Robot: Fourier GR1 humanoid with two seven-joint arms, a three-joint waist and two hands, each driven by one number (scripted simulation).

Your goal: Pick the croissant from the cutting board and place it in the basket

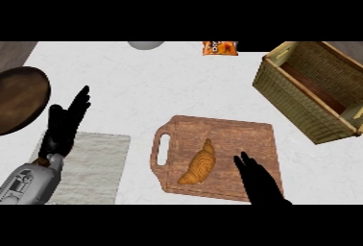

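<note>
- Nearest, at the lower edge, the right hand [259, 185] reaches up over the board's [245, 137] right part, its fingers [246, 163] straight and together, holding nothing.
- Those fingertips stop just right of the croissant [199, 164], with a strip of bare wood between; I see no contact.
- The croissant lies on the board, slanted, its thin tip up toward the far side and its thick end near the front edge.
- The board's handle slot [162, 149] faces left.
- Over at the left, the left hand [65, 126] stands open, fingers straight and slightly spread, pointing away, gripping nothing; its grey forearm [28, 182] comes in from the lower left corner.
- A pale cloth [96, 166] lies flat under and beside that forearm, left of the board.
- Further off on the left, a dark wooden plate [21, 98] sits at the counter's [142, 91] edge.
- Far right, the wicker basket [294, 98] stands well apart from the board, tilted in view, its inside dark.
- At the far edge, an orange packet [220, 48] and a grey round thing [146, 44], half cut off.
</note>
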